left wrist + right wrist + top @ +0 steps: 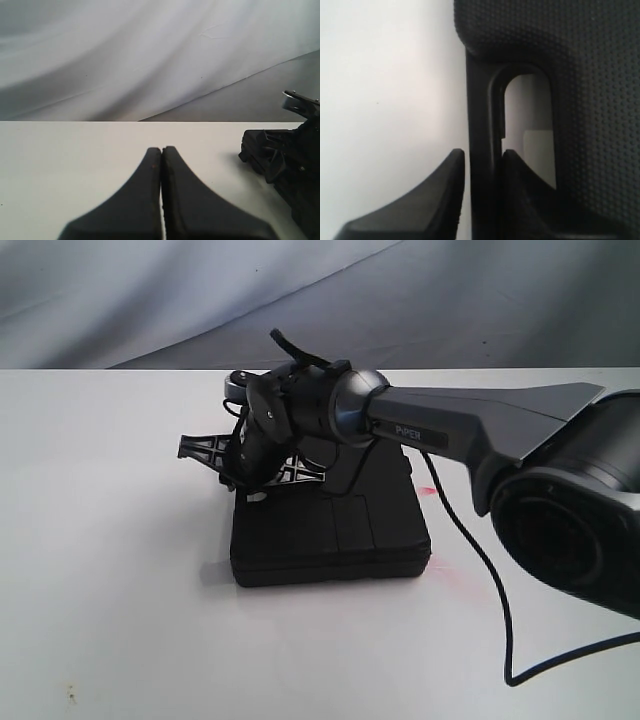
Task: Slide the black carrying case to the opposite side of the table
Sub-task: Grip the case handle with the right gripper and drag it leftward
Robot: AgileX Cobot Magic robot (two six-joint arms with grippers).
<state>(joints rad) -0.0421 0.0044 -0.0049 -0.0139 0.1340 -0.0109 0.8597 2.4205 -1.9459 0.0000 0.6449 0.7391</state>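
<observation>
Black case handle sits between right gripper fingers; whether clamped, cannot tell.

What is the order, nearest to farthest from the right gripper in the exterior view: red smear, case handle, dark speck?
1. The case handle, straddled by the right gripper.
2. The red smear, on the table by the far right corner of the case.
3. The dark speck, far off at the view's lower left.
</observation>
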